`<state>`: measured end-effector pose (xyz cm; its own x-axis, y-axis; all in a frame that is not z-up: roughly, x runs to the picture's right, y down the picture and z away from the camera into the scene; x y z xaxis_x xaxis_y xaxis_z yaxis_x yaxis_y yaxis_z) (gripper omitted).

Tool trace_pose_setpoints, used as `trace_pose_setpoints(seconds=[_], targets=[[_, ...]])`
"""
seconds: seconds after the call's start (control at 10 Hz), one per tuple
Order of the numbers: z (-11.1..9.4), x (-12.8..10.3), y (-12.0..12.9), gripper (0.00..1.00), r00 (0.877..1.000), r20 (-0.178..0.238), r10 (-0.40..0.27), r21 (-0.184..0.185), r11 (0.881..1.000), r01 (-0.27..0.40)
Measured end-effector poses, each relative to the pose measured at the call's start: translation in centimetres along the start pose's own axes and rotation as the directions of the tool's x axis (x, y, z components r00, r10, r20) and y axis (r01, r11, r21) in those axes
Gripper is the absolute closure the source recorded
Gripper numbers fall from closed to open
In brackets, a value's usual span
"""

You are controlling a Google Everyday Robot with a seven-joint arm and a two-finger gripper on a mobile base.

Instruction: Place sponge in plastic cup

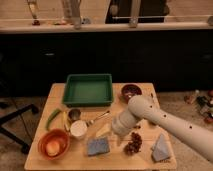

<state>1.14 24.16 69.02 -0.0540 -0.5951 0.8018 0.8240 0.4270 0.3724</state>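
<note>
The sponge (98, 146), a flat blue pad, lies on the wooden table (60, 95) near its front edge. My gripper (117, 134) is at the end of the white arm (165, 122), which reaches in from the lower right. It is low over the table, just right of and above the sponge. A pale yellow-green thing (103, 131) lies between the gripper and the white cup (78, 129); I cannot tell what it is. I see no translucent green plastic cup; it may be hidden behind the arm.
A green tray (89, 89) and a dark red bowl (131, 91) stand at the back. An orange bowl (53, 144), a metal cup (74, 114), a green pepper (53, 118) and a spoon (100, 118) are on the left. Dark grapes (134, 143) and a grey-blue cloth (161, 147) lie at the right.
</note>
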Motion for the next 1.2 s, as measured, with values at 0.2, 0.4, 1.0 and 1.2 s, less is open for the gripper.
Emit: trace_pose_setpoints(seconds=[0.2,0.4,1.0,1.2], targets=[[-0.4,0.8,0.6,0.20,1.000,-0.002,0.027,-0.006,1.000,-0.027],[-0.5,2.0,1.5,0.20,0.995,-0.015,0.097,-0.031,0.995,-0.097],[-0.4,6.3,5.4,0.20,0.951,-0.072,0.301,-0.093,0.947,-0.307],[-0.3,7.6,6.1,0.20,0.935,-0.088,0.345,-0.108,0.929,-0.353]])
